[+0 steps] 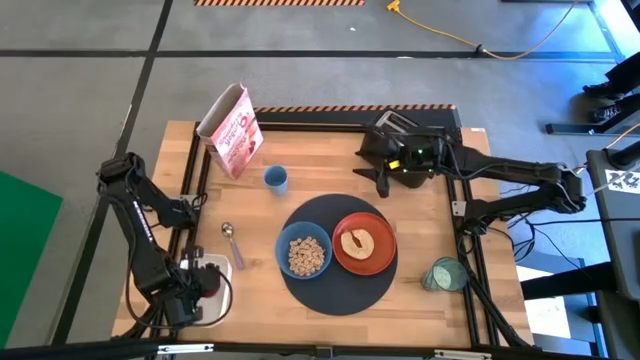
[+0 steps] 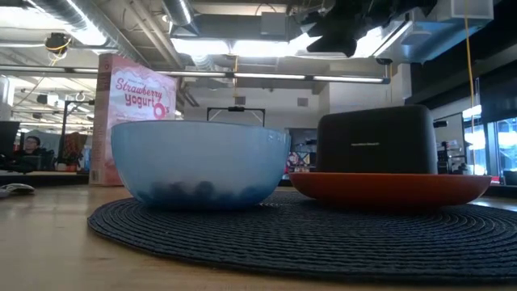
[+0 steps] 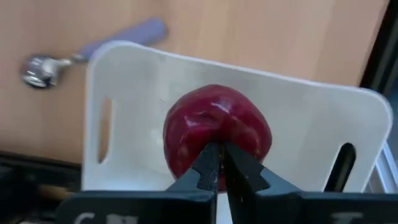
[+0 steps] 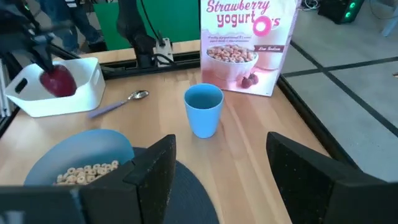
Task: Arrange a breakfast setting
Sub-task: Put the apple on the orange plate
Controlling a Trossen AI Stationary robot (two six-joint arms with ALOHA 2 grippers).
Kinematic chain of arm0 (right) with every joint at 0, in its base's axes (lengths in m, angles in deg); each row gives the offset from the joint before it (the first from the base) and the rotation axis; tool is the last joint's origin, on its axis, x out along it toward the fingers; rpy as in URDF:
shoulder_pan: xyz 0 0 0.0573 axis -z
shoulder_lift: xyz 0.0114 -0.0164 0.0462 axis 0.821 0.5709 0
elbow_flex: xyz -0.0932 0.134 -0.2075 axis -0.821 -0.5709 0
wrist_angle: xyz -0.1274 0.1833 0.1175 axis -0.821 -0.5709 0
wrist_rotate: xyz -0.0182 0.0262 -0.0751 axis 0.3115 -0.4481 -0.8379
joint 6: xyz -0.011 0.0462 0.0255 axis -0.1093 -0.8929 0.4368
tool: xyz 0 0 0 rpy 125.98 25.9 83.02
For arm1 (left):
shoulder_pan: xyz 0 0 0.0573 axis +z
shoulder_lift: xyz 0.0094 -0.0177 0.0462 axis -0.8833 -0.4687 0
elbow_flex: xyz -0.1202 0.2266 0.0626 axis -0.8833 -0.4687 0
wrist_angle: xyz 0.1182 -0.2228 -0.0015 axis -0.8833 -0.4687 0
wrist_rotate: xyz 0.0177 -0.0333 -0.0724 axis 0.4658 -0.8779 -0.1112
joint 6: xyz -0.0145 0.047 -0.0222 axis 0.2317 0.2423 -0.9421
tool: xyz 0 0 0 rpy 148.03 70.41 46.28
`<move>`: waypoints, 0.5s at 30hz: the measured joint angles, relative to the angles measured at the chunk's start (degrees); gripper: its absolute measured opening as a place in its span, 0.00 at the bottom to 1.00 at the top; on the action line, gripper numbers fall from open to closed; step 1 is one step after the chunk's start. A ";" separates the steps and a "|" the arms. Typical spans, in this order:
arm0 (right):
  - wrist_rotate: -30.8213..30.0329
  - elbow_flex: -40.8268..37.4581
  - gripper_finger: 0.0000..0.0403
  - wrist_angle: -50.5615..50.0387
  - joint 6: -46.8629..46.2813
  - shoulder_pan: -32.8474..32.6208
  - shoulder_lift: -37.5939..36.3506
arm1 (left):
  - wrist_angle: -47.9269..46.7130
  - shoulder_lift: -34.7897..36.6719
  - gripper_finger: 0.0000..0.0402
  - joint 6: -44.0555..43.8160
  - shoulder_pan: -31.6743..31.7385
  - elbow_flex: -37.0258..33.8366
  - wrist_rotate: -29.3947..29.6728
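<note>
The cereal box (image 4: 247,45) read "Strawberry yogurt O's". The left gripper's (image 3: 219,163) fingers were pressed together against the dark red fruit (image 3: 216,134) in the white tray (image 3: 149,81); the right gripper's (image 4: 221,168) fingers stood apart.

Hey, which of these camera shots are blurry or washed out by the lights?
Low view: ceiling lights glare behind the blue bowl, and the mat in front goes soft. Left wrist view: the red fruit is soft and the spoon behind it blurrier. Right wrist view: the near fingers are soft; the cereal box is sharp.
</note>
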 joint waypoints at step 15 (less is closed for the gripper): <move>1.51 -0.02 0.59 2.85 7.27 -14.06 2.10 | -21.40 0.31 0.02 8.18 9.45 20.14 26.52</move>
